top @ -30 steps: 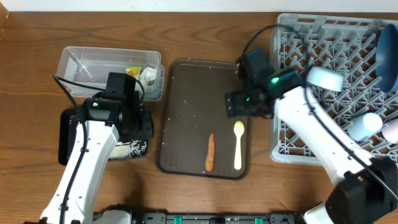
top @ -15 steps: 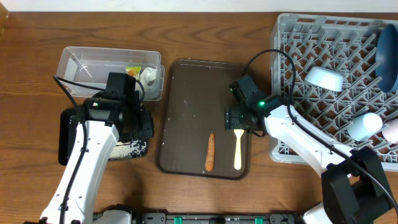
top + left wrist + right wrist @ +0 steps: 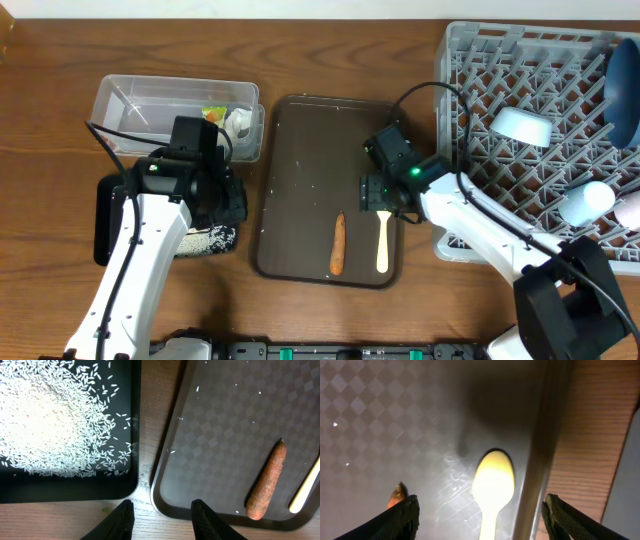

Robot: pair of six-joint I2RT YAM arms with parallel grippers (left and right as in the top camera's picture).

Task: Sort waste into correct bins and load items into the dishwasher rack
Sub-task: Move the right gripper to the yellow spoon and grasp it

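Lengthwise, the pale yellow spoon (image 3: 382, 233) runs top to bottom in the overhead frame, with its bowl toward the top and its handle toward the bottom edge. It lies flat on the right part of the dark brown serving tray (image 3: 300, 150), just inside the right rim. The carrot-like stick (image 3: 338, 243) lies near it on the left, almost parallel and apart from it.

The right gripper (image 3: 482, 515) hangs over the spoon's bowl end. Its fingers (image 3: 402, 517) are spread wide to either side and touch nothing. The left gripper (image 3: 162, 520) sits at lower left over the gap between the serving tray and the black tray (image 3: 75, 487) of rice grains (image 3: 45, 420), its tips a modest way apart with nothing between them.

At upper left the clear tub (image 3: 140, 105) holds the green-orange wrapper (image 3: 214, 113) and crumpled paper (image 3: 238, 123). At the right, the grey rack (image 3: 480, 80) carries the pale bowl (image 3: 522, 125) and the dark blue plate (image 3: 622, 80). Everything rests on a brown wooden table (image 3: 50, 60).
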